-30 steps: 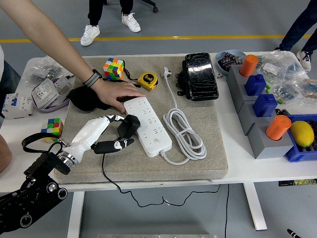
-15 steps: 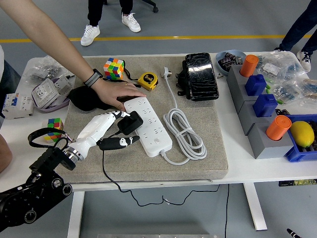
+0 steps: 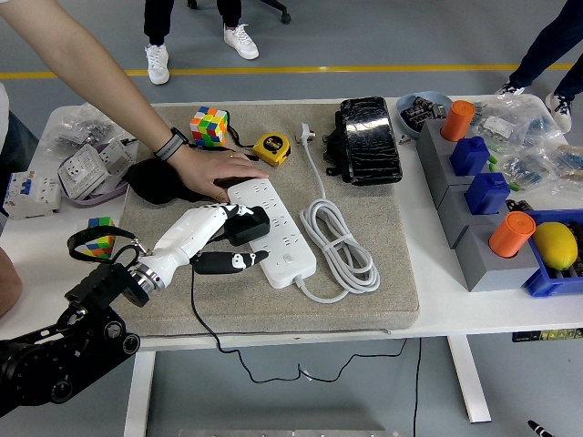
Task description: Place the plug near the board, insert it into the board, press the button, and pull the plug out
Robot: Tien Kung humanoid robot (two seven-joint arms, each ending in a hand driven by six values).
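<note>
Left hand (image 3: 217, 238), white with black fingertips, comes in from the lower left and grasps the black plug (image 3: 248, 225), fingers wrapped on top and thumb stretched out below it along the near side of the white power strip (image 3: 270, 229). Plug sits on or right against the strip's left edge, about mid-length; can't tell if the prongs are in a socket or just resting on the face. Its black cable (image 3: 202, 320) runs down off the grey mat (image 3: 364, 300) and over the table's (image 3: 455, 309) near edge. Just above, a person's hand (image 3: 211, 173) with a wristband presses flat on the strip's far left end, holding it down. Judged step: inserting the plug, button and pull-out not done yet. Risks: prongs misaligned with the holes, so pushing skids the strip sideways on the mat; robot fingers are close to the person's hand and could bump it; thumb lying along the strip could catch its edge; dangling cable could tug the plug crooked. Right of the strip lies its own coiled white cord (image 3: 339, 246), then a black pouch (image 3: 368, 139) further back, then grey blocks with orange and blue caps (image 3: 478, 196) at the right edge. Right hand barely visible, just a fingertip at the bottom right corner.
</note>
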